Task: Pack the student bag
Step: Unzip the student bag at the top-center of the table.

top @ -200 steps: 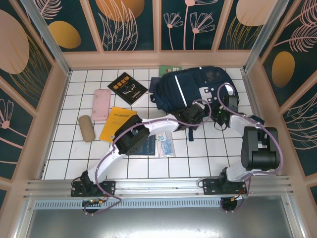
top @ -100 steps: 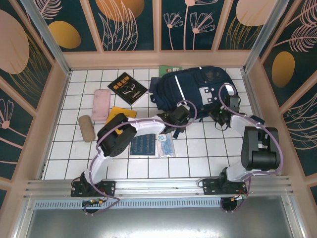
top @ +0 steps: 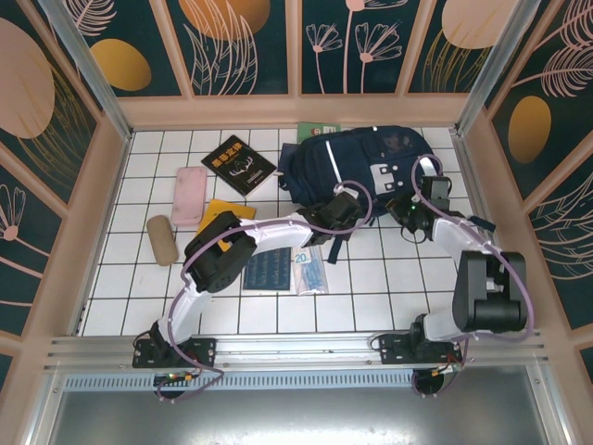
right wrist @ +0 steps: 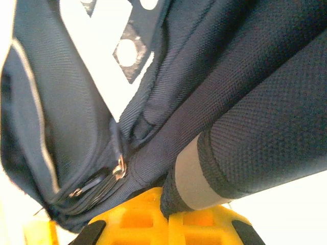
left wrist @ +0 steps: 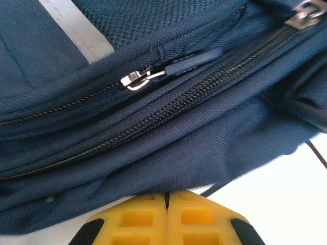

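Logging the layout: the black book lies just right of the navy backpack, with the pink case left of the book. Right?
No. In the top external view the black book lies just left of the navy backpack, not right of it. The pink case is indeed left of the book.

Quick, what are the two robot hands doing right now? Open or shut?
Left gripper: closed, nothing between its fingers.
Right gripper: closed on a strap of the student bag.
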